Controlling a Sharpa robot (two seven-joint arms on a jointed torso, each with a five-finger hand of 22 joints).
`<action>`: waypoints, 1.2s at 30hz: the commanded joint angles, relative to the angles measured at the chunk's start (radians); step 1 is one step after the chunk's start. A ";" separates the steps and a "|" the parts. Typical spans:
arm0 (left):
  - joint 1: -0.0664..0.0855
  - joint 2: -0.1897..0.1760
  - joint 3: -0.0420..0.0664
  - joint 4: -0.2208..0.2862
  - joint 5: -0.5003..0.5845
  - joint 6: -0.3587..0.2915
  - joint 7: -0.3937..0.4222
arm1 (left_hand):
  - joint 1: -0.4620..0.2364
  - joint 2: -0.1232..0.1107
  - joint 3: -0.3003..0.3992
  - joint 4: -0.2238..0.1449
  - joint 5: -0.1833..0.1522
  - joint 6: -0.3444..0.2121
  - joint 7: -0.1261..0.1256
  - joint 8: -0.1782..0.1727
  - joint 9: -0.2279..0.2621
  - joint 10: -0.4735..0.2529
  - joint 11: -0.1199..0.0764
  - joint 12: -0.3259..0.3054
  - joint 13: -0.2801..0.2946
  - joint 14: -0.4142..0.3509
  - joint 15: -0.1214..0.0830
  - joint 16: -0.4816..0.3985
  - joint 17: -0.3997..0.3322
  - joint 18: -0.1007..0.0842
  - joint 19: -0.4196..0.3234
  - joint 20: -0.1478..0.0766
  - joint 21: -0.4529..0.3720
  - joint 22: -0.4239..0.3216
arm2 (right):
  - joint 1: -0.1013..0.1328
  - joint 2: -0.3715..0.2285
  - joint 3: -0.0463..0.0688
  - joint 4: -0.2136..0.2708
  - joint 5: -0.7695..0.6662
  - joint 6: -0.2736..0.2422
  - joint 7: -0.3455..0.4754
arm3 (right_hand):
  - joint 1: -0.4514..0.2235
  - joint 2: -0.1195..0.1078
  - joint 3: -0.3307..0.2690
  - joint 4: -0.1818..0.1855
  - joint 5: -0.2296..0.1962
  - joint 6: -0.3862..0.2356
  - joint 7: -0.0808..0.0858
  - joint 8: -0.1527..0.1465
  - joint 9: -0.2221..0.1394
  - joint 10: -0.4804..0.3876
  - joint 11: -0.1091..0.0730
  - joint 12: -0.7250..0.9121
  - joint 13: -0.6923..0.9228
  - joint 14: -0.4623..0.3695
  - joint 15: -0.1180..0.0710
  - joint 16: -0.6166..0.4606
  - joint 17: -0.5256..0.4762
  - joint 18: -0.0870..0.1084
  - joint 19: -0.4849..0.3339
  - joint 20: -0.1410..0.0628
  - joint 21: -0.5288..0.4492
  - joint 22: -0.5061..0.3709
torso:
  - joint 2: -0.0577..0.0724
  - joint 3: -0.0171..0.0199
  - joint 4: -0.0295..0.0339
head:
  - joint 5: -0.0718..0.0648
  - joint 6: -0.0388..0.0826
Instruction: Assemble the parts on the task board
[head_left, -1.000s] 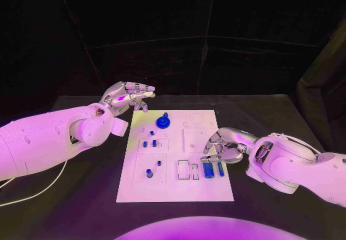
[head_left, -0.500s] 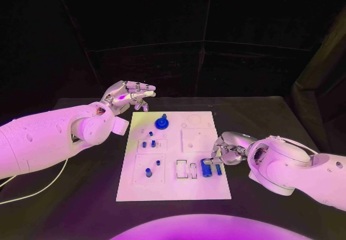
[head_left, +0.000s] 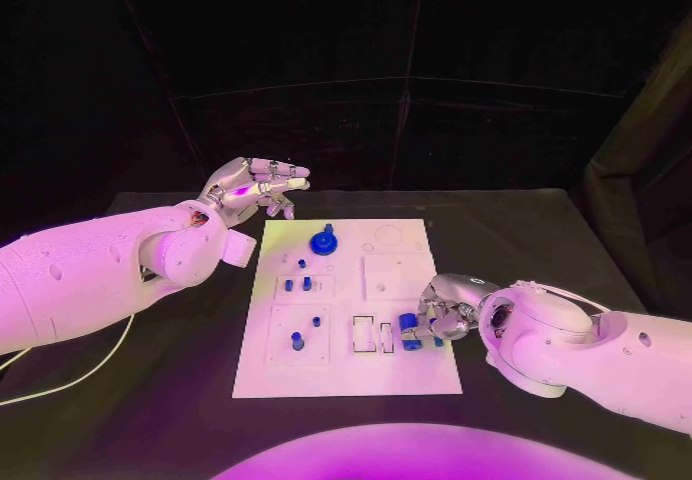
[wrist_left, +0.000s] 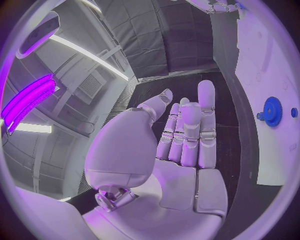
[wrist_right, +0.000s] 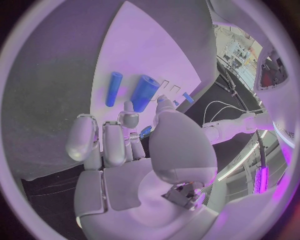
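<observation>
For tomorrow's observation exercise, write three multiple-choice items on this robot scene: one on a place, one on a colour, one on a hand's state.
1. Where does the gear-shaped part stand on the task board?
A. far end
B. near edge
C. off the board

2. What colour are the two cylinders lying by the right hand?
A. red
B. blue
C. yellow

3. How is the left hand?
A. gripping a cylinder
B. pressing on the board
C. holding nothing, raised beyond the board's far left corner

Answers: 1 A, the gear-shaped part stands near the far end of the task board. 2 B, both cylinders are blue beside the right hand. 3 C, the left hand has its fingers apart with nothing in them.
</observation>
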 joint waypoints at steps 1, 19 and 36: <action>0.001 0.000 0.001 0.002 0.004 0.012 0.007 | -0.004 0.010 -0.005 0.002 -0.002 -0.006 0.001 -0.002 0.000 -0.008 0.003 0.004 -0.001 -0.002 0.002 -0.003 -0.001 0.012 -0.002 0.006 -0.006 -0.001 | -0.008 0.008 0.000 -0.004 -0.032 0.027 -0.021 | -0.011 0.005 -0.005 -0.001 0.009 -0.009 -0.002 0.010 0.003 0.002 0.001 0.002 0.003 0.036 -0.001 0.006 0.000 -0.007 0.008 -0.002 0.005 0.001 | 0.003 -0.0005 0.0009 | -0.001 -0.002; 0.001 -0.005 0.000 0.006 0.004 0.015 0.004 | -0.004 0.010 -0.005 0.002 -0.002 -0.006 0.001 -0.002 0.000 -0.008 0.003 0.004 -0.001 -0.002 0.002 -0.003 -0.001 0.012 -0.002 0.006 -0.006 -0.001 | -0.033 0.055 0.000 -0.050 -0.051 0.028 -0.036 | 0.035 0.057 -0.005 -0.008 0.104 -0.034 -0.006 0.068 0.032 0.002 -0.003 0.001 0.022 0.035 -0.004 0.008 0.007 -0.007 0.006 -0.004 0.008 0.007 | 0.004 -0.0031 0.0107 | -0.005 -0.009; 0.001 -0.003 0.000 0.004 0.004 0.018 0.002 | -0.004 0.011 -0.008 0.003 -0.002 -0.006 0.001 -0.002 0.000 -0.008 0.003 0.006 -0.001 -0.002 0.003 -0.002 -0.001 0.013 -0.002 0.006 -0.007 -0.002 | -0.035 0.023 0.001 0.022 0.021 -0.196 0.090 | 0.162 0.140 0.041 -0.045 0.204 0.012 -0.030 0.089 0.056 0.041 -0.025 0.015 0.065 0.040 -0.022 0.021 0.034 -0.011 0.018 -0.020 0.021 0.035 | 0.008 -0.0033 0.0173 | -0.010 -0.007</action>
